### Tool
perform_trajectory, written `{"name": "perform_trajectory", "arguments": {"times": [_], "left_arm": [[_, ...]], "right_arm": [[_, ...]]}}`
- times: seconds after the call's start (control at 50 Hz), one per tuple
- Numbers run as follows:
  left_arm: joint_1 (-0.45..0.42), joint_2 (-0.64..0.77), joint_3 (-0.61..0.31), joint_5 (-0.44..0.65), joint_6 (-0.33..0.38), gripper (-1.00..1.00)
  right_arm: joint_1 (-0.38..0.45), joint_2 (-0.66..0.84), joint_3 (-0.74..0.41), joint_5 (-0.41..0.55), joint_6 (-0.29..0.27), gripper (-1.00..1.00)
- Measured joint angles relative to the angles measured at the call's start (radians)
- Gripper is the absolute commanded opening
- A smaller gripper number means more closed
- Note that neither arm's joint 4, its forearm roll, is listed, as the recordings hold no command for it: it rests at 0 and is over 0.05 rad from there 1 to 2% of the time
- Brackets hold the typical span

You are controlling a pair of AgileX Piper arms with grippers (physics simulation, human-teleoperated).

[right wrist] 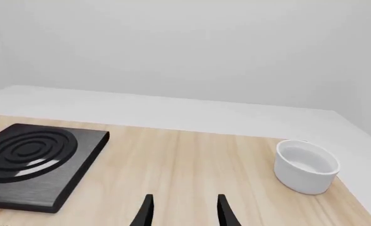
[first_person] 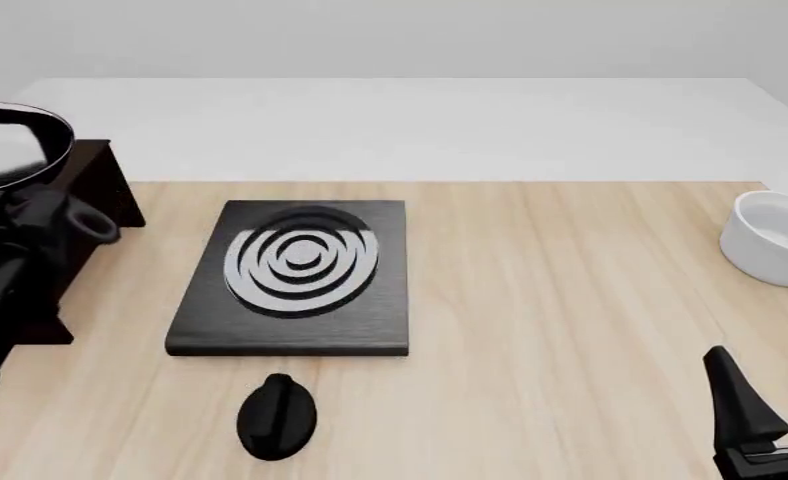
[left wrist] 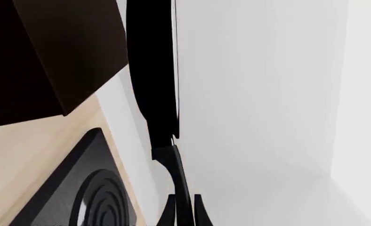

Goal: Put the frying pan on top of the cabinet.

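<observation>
The frying pan (first_person: pixel 7 145) is seen at the far left, raised over the dark brown cabinet (first_person: pixel 101 185); its handle (left wrist: pixel 173 169) is pinched by the left gripper (left wrist: pixel 184 209). The right gripper (right wrist: pixel 182 212) is held spread at near right, above the table (first_person: pixel 568 300), near the white bowl (first_person: pixel 778 238).

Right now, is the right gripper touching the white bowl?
Apart. The right wrist view shows the right gripper with its jaws open and bare table between it and the white bowl. The front view shows the same gap.
</observation>
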Motion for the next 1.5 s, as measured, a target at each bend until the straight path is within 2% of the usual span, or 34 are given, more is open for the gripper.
{"name": "perform_trajectory", "arguments": {"times": [0.44,1.5], "left_arm": [[0.005,0.112,0.018,-0.119,-0.045,-1.00],[0.041,0.340,-0.016,-0.299,-0.114,-1.00]], "right_arm": [[0.002,0.000,0.000,0.002,-0.004,1.00],[0.008,0.000,-0.001,0.008,-0.021,1.00]]}}
